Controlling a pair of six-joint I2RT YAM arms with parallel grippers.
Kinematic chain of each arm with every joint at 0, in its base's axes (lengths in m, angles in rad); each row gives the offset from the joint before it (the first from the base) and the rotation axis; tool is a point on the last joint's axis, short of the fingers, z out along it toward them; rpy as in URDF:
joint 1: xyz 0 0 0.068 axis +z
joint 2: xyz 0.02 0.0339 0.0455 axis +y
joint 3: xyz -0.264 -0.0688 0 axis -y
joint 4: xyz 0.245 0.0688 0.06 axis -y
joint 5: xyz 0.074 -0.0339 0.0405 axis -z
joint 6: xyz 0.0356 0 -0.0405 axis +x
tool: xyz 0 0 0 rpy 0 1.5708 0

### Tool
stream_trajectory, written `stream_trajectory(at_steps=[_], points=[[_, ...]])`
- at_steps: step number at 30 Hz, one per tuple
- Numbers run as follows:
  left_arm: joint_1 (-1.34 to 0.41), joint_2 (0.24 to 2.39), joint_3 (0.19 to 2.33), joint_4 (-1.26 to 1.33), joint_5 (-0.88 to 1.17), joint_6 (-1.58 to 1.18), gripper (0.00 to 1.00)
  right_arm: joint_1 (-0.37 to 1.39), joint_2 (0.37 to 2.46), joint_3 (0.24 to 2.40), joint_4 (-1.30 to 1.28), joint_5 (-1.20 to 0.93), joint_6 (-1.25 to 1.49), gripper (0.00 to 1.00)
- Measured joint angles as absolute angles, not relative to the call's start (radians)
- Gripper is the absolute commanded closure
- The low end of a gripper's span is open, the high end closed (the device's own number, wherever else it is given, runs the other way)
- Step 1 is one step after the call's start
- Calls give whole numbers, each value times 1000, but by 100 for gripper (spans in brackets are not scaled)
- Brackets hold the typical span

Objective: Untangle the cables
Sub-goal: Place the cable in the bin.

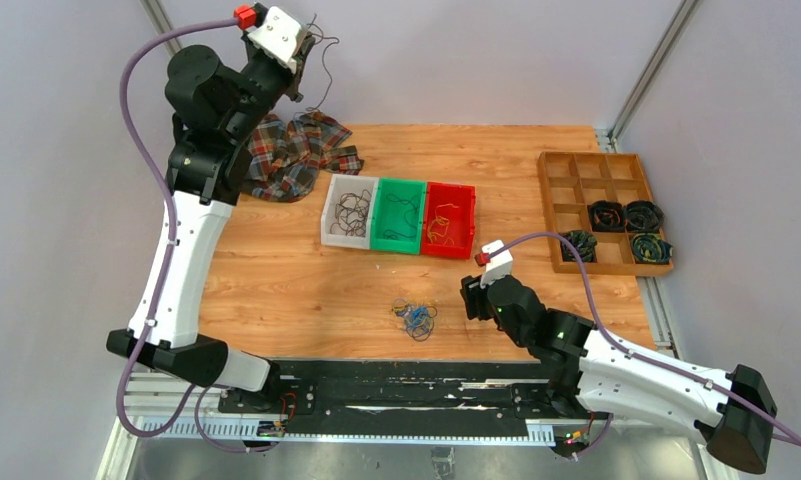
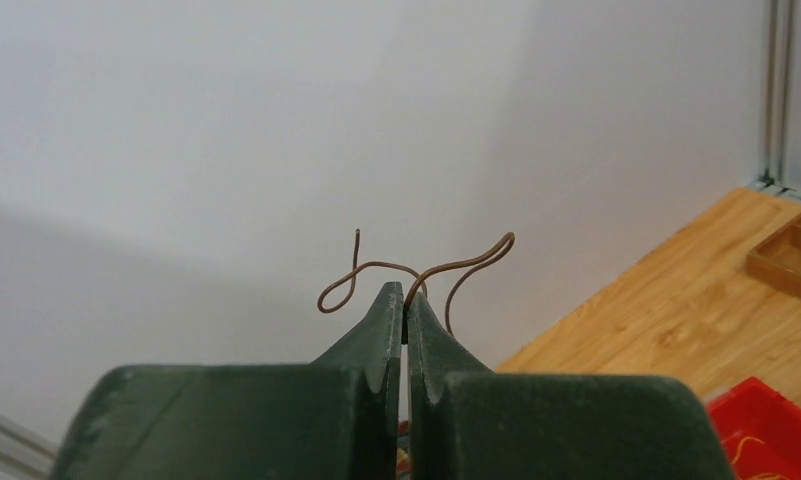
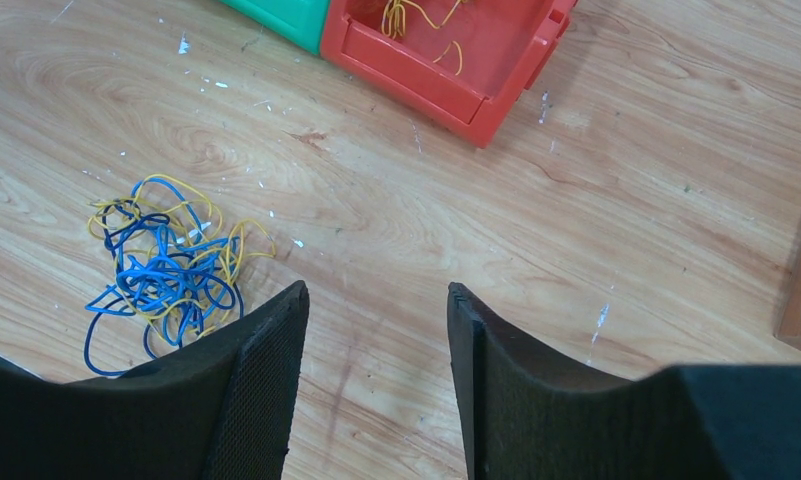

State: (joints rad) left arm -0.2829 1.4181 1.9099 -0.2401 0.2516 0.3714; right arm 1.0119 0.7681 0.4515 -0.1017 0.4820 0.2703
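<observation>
My right pincer hangs low over the worktop near its front edge, a little right of the middle. Its two black fingers are spread and there is only bare wood between them. Just to its left, apart from the fingers, lies the clump of cables: thin loops, mostly blue and yellow-orange with some dark ones, knotted together on the wood.

Farther back, near the middle of the worktop, three bins stand touching in a row. The white bin holds dark wires, the green bin a few dark ones, and the red bin yellow ones. By the right edge sits a wooden tray with dark coiled bundles in four of its compartments. A plaid cloth lies crumpled at the far left corner.

My left pincer is raised high above that corner. Its green fingers are pressed together on a single brown wire, whose curled ends stick out on either side of the tips.
</observation>
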Motion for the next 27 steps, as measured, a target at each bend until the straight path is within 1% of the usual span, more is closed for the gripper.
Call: stream_trajectory(at_steps=[4, 16, 20, 27], points=[[-283, 1407, 1860, -237, 258, 355, 99, 1012, 771, 451, -102, 481, 270, 47], [-283, 1396, 1525, -246, 217, 437, 99, 1012, 762, 457, -117, 481, 269, 47], [-283, 1396, 1478, -250, 198, 472, 99, 1012, 740, 459, -134, 483, 269, 47], [-283, 1396, 1472, -250, 197, 472, 99, 1012, 724, 459, -148, 491, 269, 48]])
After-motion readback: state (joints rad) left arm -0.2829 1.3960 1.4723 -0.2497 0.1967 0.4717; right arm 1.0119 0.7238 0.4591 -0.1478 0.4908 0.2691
